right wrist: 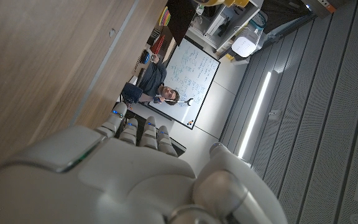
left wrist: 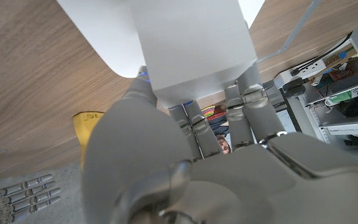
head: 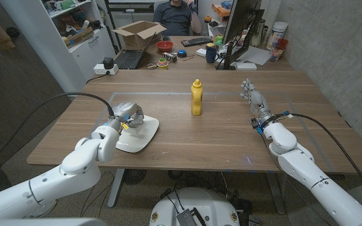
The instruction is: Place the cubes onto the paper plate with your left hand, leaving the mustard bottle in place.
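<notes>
Left hand [head: 129, 117] hovers over the paper plate [head: 144, 133], grasp unclear; plate's contents possibly hidden; mustard bottle [head: 196, 98] upright.

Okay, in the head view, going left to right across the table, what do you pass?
Left robot hand over the paper plate → mustard bottle → right robot hand.

Matt wooden table [head: 219, 135], glossy plastic mustard bottle [head: 196, 98]
</notes>
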`<action>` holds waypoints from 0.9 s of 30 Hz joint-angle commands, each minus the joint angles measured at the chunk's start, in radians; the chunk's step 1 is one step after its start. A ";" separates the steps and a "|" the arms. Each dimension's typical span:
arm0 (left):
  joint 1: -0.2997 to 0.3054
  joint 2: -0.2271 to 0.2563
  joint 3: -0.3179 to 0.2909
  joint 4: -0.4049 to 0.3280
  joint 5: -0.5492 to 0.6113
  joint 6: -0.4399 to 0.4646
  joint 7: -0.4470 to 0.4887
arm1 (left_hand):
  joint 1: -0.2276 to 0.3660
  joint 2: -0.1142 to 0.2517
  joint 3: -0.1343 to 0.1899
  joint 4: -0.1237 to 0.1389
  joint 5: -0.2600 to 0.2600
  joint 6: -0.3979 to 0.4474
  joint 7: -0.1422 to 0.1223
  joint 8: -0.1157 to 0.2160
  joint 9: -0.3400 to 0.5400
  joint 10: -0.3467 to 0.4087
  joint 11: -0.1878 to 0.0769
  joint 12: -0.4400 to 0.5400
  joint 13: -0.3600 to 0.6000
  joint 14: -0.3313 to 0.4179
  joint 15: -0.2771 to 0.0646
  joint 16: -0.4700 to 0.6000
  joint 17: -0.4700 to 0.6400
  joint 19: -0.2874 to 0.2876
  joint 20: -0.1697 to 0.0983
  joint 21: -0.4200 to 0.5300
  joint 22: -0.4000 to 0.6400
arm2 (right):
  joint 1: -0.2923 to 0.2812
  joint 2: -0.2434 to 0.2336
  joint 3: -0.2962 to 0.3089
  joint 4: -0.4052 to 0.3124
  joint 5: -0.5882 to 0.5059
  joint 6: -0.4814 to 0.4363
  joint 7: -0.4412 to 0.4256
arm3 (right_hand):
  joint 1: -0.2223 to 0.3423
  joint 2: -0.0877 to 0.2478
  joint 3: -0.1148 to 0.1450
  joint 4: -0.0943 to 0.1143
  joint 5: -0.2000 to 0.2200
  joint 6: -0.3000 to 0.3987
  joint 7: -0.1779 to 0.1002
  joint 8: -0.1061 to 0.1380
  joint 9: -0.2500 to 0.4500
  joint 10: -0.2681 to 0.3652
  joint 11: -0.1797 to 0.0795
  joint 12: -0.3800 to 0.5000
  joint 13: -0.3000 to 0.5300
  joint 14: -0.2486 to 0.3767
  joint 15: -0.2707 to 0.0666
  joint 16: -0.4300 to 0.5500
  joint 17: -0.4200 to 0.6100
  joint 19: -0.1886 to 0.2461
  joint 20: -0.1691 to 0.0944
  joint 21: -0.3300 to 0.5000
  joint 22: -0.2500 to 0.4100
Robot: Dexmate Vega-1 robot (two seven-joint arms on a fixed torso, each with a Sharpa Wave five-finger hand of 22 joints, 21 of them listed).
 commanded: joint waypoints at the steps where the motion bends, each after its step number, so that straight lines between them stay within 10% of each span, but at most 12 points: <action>1: -0.040 -0.018 0.045 0.039 0.030 0.031 -0.037 | 0.166 0.155 0.041 -0.032 0.006 0.011 0.001 0.002 -0.004 0.007 -0.003 0.011 0.003 0.338 -0.439 -0.003 0.006 -0.001 -0.126 0.011 0.002 | 0.021 0.006 -0.003 0.024 0.001 -0.007 0.014 | 0.002 0.016 -0.002 -0.001 0.006 0.004 0.003 0.005 0.004 0.003 0.001 0.005 0.002 0.001 0.003 0.004 0.002 -0.009 -0.001 -0.001 0.006; 27: -0.123 -0.030 0.097 0.129 0.023 -0.025 -0.075 | 0.166 0.154 0.043 -0.029 0.005 0.022 -0.001 0.001 -0.009 0.004 -0.006 0.013 0.000 0.339 -0.440 -0.010 0.014 -0.009 -0.124 0.023 0.001 | 0.055 0.023 -0.011 0.053 -0.019 -0.017 -0.001 | 0.002 0.017 -0.005 0.000 0.006 0.004 0.003 0.005 0.004 0.003 0.002 0.005 0.002 0.001 0.002 0.003 0.002 -0.008 -0.001 -0.008 0.006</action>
